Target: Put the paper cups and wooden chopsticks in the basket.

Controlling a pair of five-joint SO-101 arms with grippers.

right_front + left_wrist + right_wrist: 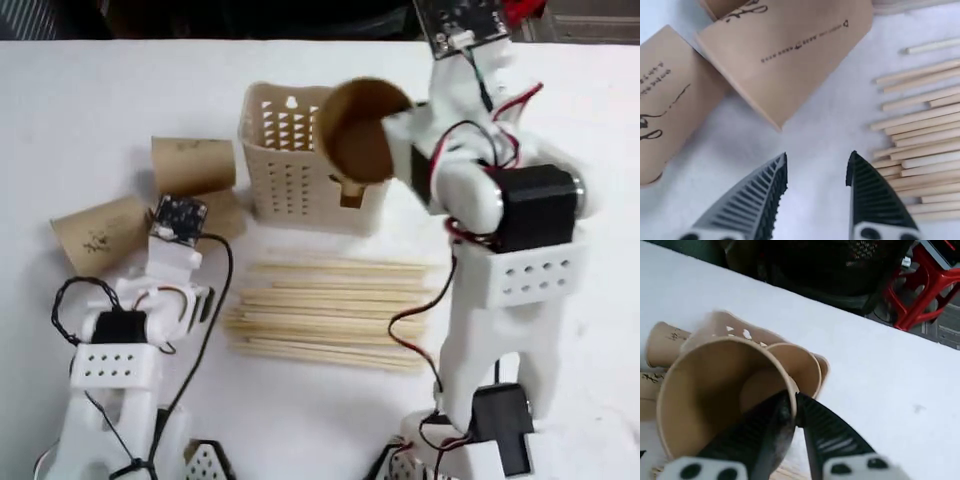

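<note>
Right gripper: your right gripper (791, 402) pinched a paper cup (710, 385) by its rim, jaws clamped on the wall.
Held cup: tilted above the basket (275, 170), at its 3 o'clock edge.
Left gripper: your left gripper (816, 162) hung low over the table, jaws wide and holding nothing.
Loose cups (190, 165): lay on their sides at the basket's 9 o'clock.
Wooden chopsticks (330, 310): lay piled flat at the basket's 6 o'clock.

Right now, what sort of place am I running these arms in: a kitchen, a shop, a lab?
Most likely an indoor workroom or lab, not a kitchen. The job sits on a white table, and past its edge stand a dark mesh chair and a red metal frame, probably a stool.
</note>
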